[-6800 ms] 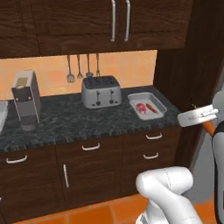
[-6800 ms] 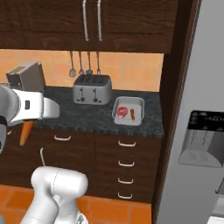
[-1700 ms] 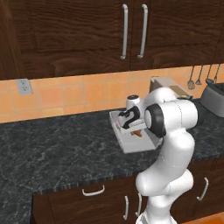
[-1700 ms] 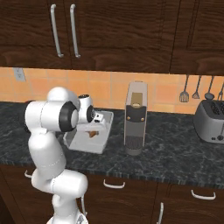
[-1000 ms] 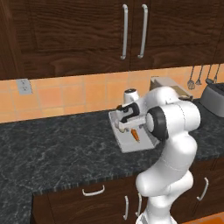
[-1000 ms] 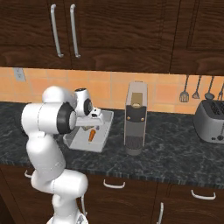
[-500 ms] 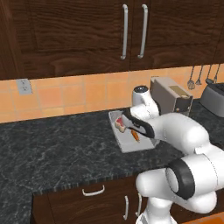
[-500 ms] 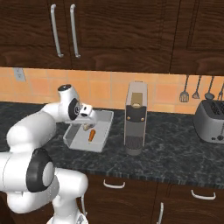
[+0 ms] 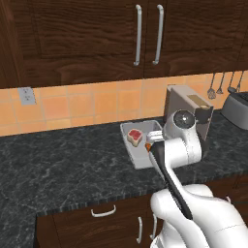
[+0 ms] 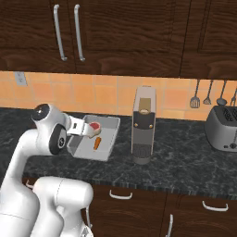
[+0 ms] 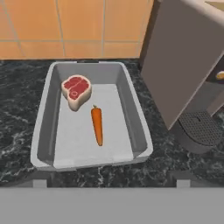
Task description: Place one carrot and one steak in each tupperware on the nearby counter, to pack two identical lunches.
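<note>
A grey tray [image 11: 136, 127] on the black counter [image 11: 17, 113] holds a steak [image 11: 76, 91] and a carrot [image 11: 97, 124], lying apart.

A matt grey plastic tupperware [image 11: 135, 127] sits mid-frame on a polished, speckled black stone tabletop [image 11: 17, 127], beneath dark grained wood cabinets [image 9: 87, 38] with brushed metal handles [image 9: 138, 34] and glazed orange tiles [image 11: 78, 26].

The arm hides part of the tupperware [image 9: 138, 162] and the carrot [image 9: 147, 146].

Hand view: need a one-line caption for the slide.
Grey tupperware on the black counter holding one steak and one carrot, beside a coffee machine.
</note>
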